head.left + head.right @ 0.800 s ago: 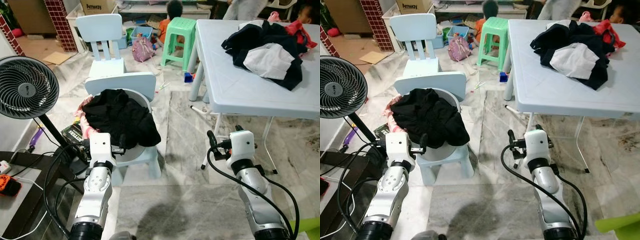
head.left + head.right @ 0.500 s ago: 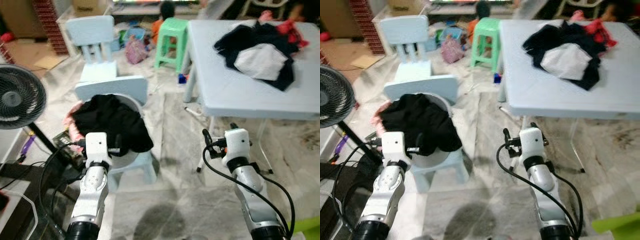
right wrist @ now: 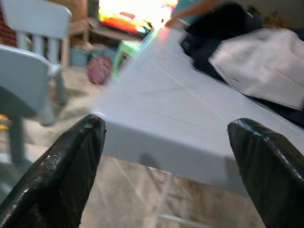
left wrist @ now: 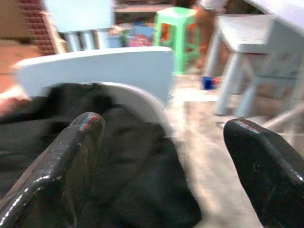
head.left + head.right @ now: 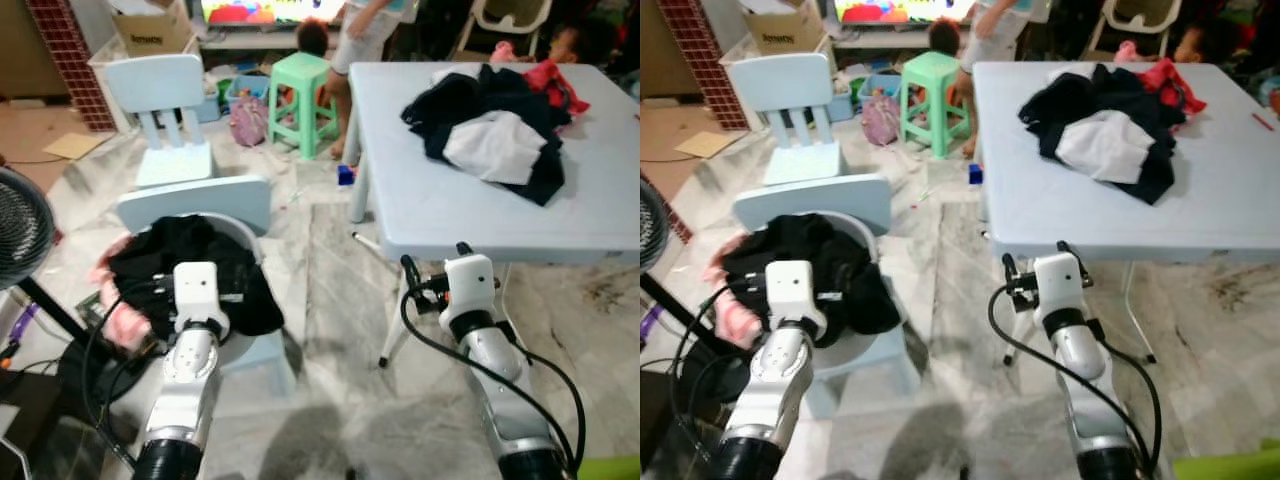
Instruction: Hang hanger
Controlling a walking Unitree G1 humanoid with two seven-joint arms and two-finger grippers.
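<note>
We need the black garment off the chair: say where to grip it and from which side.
Grip the raised bunch at the top of the black garment, coming from above with the left gripper, open and nearest. It lies heaped and drapes over the chair seat's front, so the crumpled top probably pinches easiest.

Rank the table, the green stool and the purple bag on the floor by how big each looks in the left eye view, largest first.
1. Table.
2. Green stool, though it stands farther off than the table.
3. Purple bag, beside the stool at about the same depth, so clearly smaller.

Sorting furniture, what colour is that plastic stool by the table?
Green stool; clearest in the right eye view.
</note>
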